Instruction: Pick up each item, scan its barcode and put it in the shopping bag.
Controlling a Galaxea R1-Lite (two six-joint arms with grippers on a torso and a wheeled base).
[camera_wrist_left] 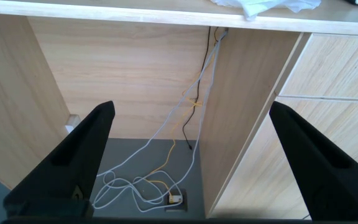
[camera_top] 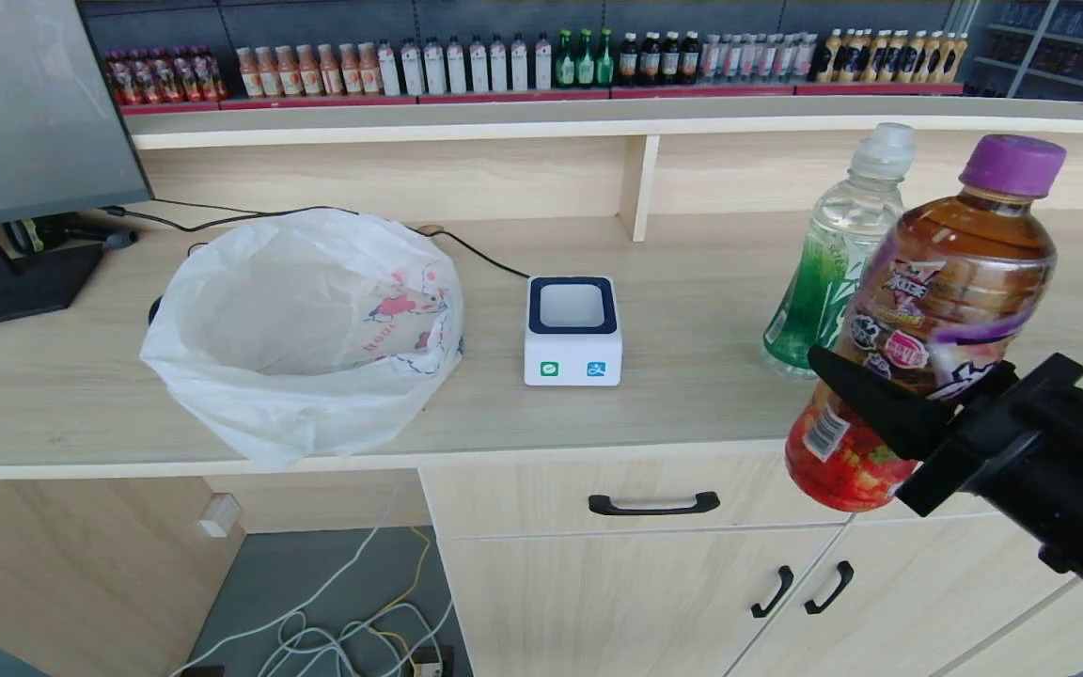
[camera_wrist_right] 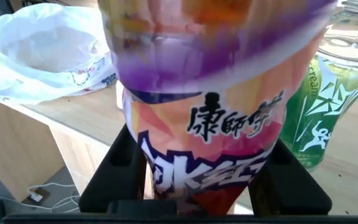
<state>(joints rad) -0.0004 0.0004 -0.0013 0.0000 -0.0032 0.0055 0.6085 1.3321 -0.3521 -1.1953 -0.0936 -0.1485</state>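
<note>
Got the right arm (camera_top: 1059, 461) angled in from the lower right, right gripper (camera_top: 880, 400) out past the front edge of the counter (camera_top: 692, 310) near its right end, fingers (camera_wrist_right: 120, 168) squeezed onto the lower half of the purple-capped bottle (camera_top: 950, 282), holding it up off the counter, leaning a bit. Can see the left gripper (camera_wrist_left: 194, 155) parked low, below the counter's front edge, jaws spread wide apart

I see the shopping bag (camera_top: 302, 329) left on the counter (camera_top: 692, 282), scanner (camera_top: 572, 331) near, to its right, standing bottle (camera_top: 838, 254) well right again, held bottle (camera_top: 950, 273) in my right gripper (camera_top: 889, 414) nearer, in front of it, monitor (camera_top: 29, 103) far left
</note>
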